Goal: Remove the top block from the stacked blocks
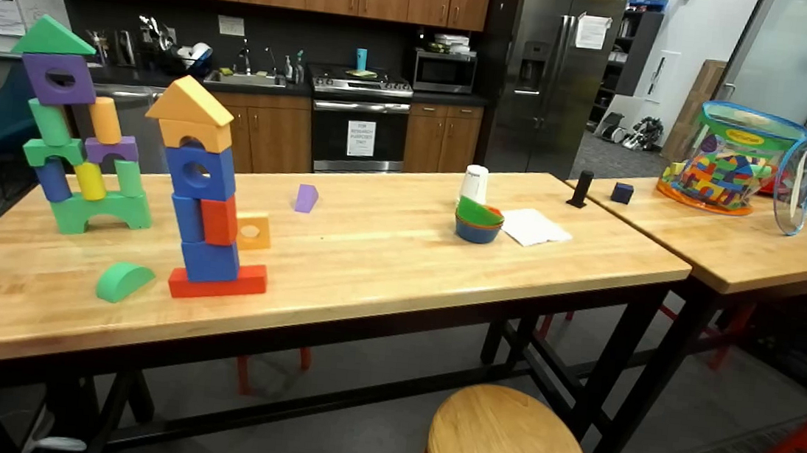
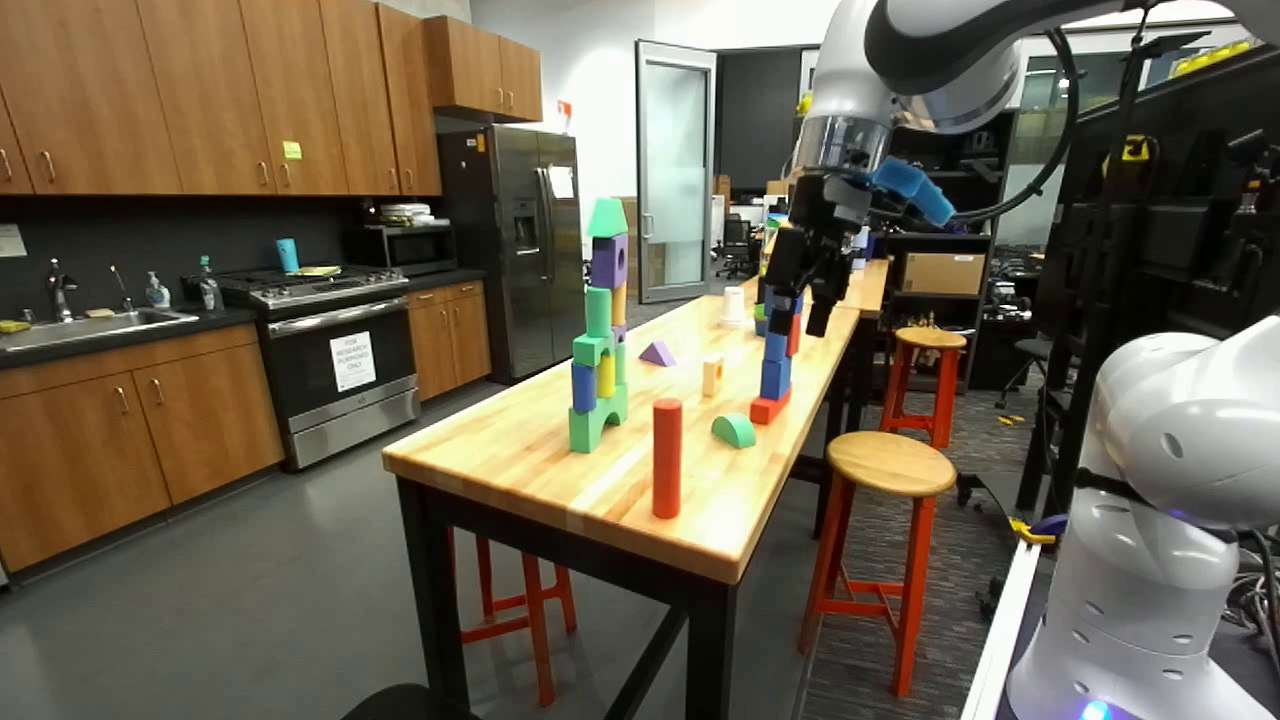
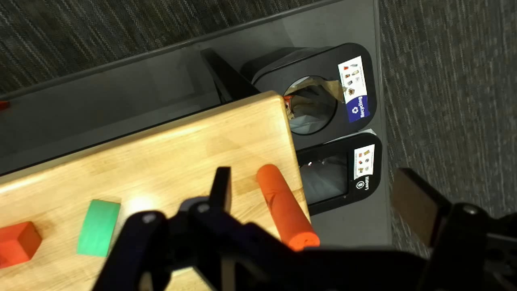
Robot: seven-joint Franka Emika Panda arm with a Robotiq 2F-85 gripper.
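I have the fingers (image 3: 416, 206) spread wide and pointing down; in the wrist view the red cylinder (image 3: 286, 206) shows in the gap between them, standing near the end of the worktop (image 3: 181, 161). In an exterior view I see the top block (image 1: 192, 102), yellow and roof-shaped, at the peak of the tower (image 1: 218, 190), resting on a yellow arch (image 1: 198, 129). Below come blue and red blocks (image 1: 210, 261), down to a flat red base (image 1: 250, 282). One end of that base reaches the edge of my wrist view, well apart from the fingers. In an exterior view the arm (image 2: 845, 75) hangs in front of the tower's upper part, so I can't make out the top block from there. A green half-round (image 1: 124, 283) sits near the red base, a holed yellow block (image 1: 263, 235) stands behind the tower, and a green and purple structure (image 1: 76, 150) rises near them. Farther along I see bowls (image 1: 477, 232) beside a white cup (image 1: 475, 183).
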